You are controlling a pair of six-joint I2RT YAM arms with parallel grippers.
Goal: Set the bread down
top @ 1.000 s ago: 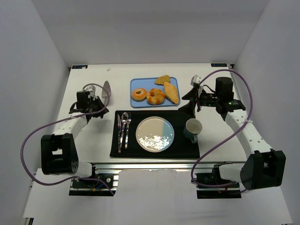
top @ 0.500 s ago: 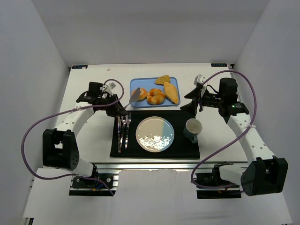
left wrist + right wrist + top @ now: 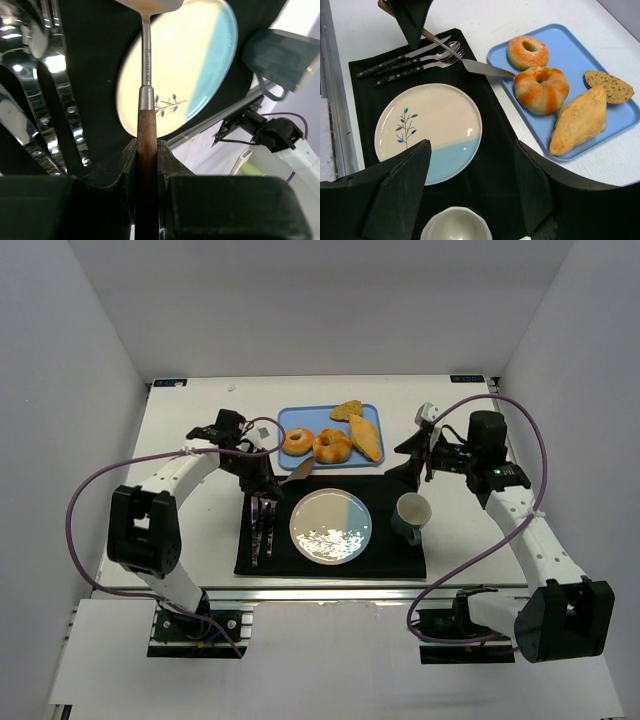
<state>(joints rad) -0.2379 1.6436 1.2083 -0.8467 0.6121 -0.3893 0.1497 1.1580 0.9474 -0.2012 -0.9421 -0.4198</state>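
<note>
Check the left gripper (image 3: 147, 152): its fingers are clamped tight on the wooden handle of the spatula (image 3: 485, 68). The blade reaches across the black placemat (image 3: 490, 110) to the near edge of the blue tray (image 3: 570, 55); you cannot confirm whether it touches the tray. Find the bread (image 3: 528, 51) at the tray's left end, just beside the knotted roll (image 3: 541, 89) and clear of the blade. The right gripper (image 3: 408, 468) hovers at the mat's far right corner, fingers spread wide and holding nothing.
</note>
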